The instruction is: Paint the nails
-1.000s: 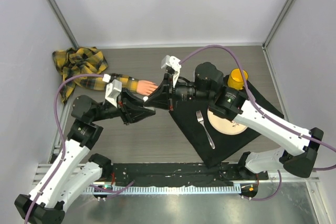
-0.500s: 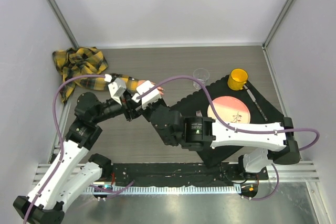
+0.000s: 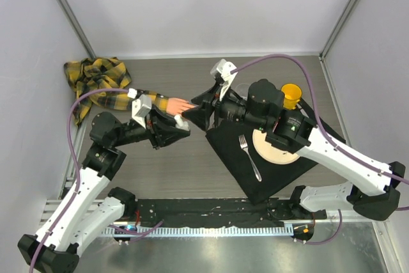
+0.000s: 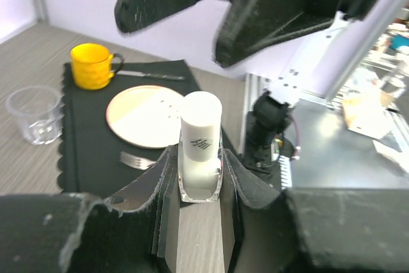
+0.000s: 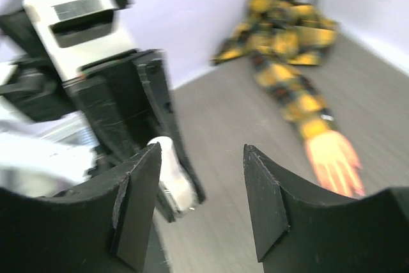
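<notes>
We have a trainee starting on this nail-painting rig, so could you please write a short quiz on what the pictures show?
1. True or false: the left gripper is shut on the white-capped bottle.
2. The right gripper is: A) open and empty; B) shut on the bottle; C) out of every view.
3. In the top view, what lies on the black mat just left of the plate?
Key: 1 true; 2 A; 3 the fork.
</notes>
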You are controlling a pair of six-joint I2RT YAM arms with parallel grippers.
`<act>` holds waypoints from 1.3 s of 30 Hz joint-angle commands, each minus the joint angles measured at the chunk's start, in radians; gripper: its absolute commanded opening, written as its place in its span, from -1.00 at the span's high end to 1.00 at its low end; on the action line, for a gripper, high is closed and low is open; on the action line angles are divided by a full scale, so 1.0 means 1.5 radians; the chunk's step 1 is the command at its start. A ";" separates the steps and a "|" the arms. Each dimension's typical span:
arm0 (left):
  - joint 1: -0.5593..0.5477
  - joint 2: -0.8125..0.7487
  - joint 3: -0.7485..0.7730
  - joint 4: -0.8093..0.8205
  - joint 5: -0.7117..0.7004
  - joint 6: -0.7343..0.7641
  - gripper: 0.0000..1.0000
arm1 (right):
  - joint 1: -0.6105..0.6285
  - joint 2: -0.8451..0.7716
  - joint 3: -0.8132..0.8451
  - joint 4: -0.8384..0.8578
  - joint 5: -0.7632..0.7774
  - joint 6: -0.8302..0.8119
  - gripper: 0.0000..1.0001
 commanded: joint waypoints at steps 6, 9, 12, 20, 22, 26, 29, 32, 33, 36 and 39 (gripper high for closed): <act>0.002 0.005 -0.006 0.119 0.080 -0.066 0.99 | -0.038 0.012 -0.025 0.084 -0.327 0.083 -0.15; 0.003 0.005 -0.007 0.126 0.085 -0.072 0.99 | -0.039 0.022 -0.029 0.097 -0.332 0.085 -0.05; 0.003 0.006 -0.007 0.126 0.086 -0.072 0.99 | -0.040 0.025 -0.032 0.106 -0.325 0.085 0.20; 0.003 0.002 -0.002 0.094 0.058 -0.053 0.99 | -0.043 0.030 -0.028 0.093 -0.271 0.068 0.99; 0.002 -0.003 0.008 0.060 0.015 -0.014 1.00 | -0.041 0.023 -0.030 0.081 -0.232 0.056 0.99; 0.003 -0.015 0.021 -0.038 -0.095 0.050 1.00 | 0.040 -0.003 -0.039 0.040 0.090 -0.011 1.00; 0.003 -0.015 0.031 -0.076 -0.160 0.079 0.99 | 0.220 0.007 -0.037 0.065 0.537 -0.124 0.99; 0.003 -0.011 0.032 -0.081 -0.167 0.084 1.00 | 0.317 0.069 -0.019 0.133 0.791 -0.229 0.99; 0.004 -0.010 0.032 -0.080 -0.164 0.084 1.00 | 0.327 0.083 -0.005 0.141 0.818 -0.244 0.99; 0.004 -0.004 0.034 -0.081 -0.152 0.083 1.00 | 0.331 0.116 0.026 0.107 0.792 -0.229 0.84; 0.004 -0.006 0.033 -0.080 -0.138 0.082 0.99 | 0.306 0.078 0.024 0.059 0.629 -0.178 0.42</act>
